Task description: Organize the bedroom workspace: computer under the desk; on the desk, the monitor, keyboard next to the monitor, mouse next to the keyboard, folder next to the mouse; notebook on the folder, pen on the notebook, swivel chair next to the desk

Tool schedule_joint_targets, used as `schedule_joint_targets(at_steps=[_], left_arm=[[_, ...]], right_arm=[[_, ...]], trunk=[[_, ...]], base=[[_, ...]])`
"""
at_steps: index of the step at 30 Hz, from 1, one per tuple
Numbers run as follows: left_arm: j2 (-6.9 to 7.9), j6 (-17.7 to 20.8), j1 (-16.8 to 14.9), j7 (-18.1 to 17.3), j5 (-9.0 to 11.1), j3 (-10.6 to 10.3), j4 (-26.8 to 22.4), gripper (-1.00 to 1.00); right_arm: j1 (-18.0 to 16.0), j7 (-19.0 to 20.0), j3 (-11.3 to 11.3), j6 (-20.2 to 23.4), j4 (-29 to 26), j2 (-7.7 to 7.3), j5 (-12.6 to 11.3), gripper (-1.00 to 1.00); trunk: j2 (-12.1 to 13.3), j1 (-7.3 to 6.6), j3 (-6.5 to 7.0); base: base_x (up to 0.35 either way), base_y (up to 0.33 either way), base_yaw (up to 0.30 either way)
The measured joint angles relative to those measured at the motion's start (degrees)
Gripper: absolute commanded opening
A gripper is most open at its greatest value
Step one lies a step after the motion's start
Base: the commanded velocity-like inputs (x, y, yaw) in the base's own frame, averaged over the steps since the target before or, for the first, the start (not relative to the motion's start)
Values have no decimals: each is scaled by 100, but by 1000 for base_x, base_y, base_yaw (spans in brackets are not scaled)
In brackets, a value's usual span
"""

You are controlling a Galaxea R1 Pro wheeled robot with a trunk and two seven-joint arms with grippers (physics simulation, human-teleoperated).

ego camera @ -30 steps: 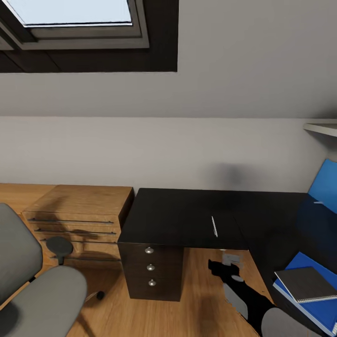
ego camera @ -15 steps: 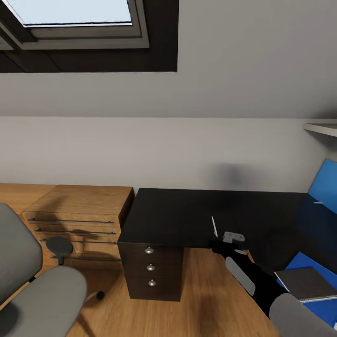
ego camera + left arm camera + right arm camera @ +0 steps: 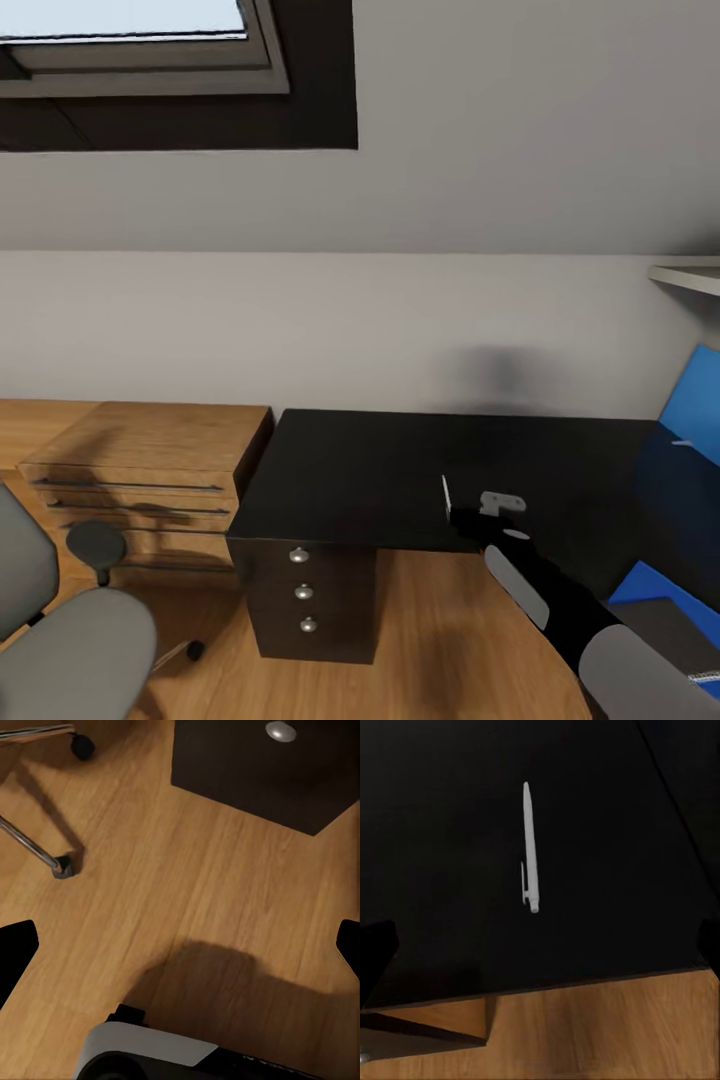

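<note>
The right hand (image 3: 462, 517) hangs over the front edge of the black table (image 3: 370, 470), just short of the white pen (image 3: 446, 492) that lies flat on the top near that edge. In the right wrist view the pen (image 3: 530, 847) sits centred ahead between the two dark finger tips at the picture's sides, which stand wide apart with nothing between them: the hand is spread and empty. That line-up looks deliberate, since the pen lies lengthwise along the line of approach and the fingers could come down on either side of its thin barrel. The pen lies alone, well apart from its goal.

That goal is at the lower right of the head view, where the blue folder (image 3: 662, 595) lies on the table's other wing with the grey notebook (image 3: 680, 640) on top of it, partly hidden by the right arm. The stack seems ready to receive the pen.

The left hand (image 3: 180, 945) points down at the wood floor (image 3: 187, 885), its finger tips far apart and holding nothing, parked out of the way beside the drawer unit. The grey chair (image 3: 70, 650) stands at the lower left, in front of a light wood cabinet (image 3: 140, 470) and apart from the table, so it is not yet set in place.
</note>
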Motion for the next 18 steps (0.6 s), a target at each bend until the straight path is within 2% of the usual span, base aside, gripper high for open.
schedule_joint_targets(at_steps=[5,8,10,11,16,18], left_arm=[[0,0,0,1,2,5,0,100],[0,0,0,1,3,6,0,100],[2,0,0,1,3,7,0,100],[35,-3,0,30,40,37,-32,100],[197,-7,0,27,25,51,-193,100],[132,-11,0,23,17,54,-244,100]], right_arm=[[2,11,10,-3,8,-9,325,100],[5,27,12,-3,19,-10,416,100],[7,33,15,-2,48,-7,453,100],[-25,60,-17,31,80,25,420,100],[-187,51,-177,191,240,186,389,100],[-251,51,-112,255,304,251,394,100]], trunk=[[0,0,0],[0,0,0],[0,-1,0],[1,31,0],[0,2,0],[0,2,0]], base=[[141,-36,0],[210,-12,0],[128,-4,0],[0,0,0],[0,0,0],[0,0,0]])
